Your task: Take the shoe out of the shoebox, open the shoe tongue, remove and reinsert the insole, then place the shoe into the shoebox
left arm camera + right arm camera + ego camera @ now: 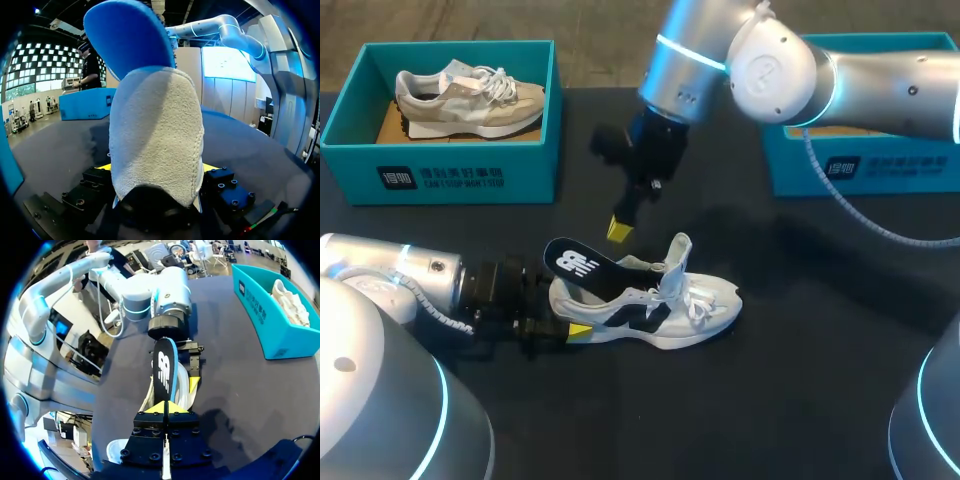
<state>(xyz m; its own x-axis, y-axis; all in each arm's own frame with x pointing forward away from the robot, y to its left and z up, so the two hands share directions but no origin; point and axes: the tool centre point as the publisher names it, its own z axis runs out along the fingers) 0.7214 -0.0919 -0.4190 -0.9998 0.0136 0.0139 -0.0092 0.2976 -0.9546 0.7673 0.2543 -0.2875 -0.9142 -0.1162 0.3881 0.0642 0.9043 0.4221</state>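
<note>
Both my claws are closed: left gripper [562, 331] on the heel of the shoe [670, 312], right gripper [618, 231] empty, nearest the insole [582, 266], which slants up leftward just under its tips.

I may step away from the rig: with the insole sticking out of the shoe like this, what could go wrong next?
The insole stands half out of the white shoe with nothing gripping it. The right gripper hangs shut just above, so a push could fold it or knock it out. The left gripper clamps the shoe only at its heel, so pressing down may twist or tip it.
</note>
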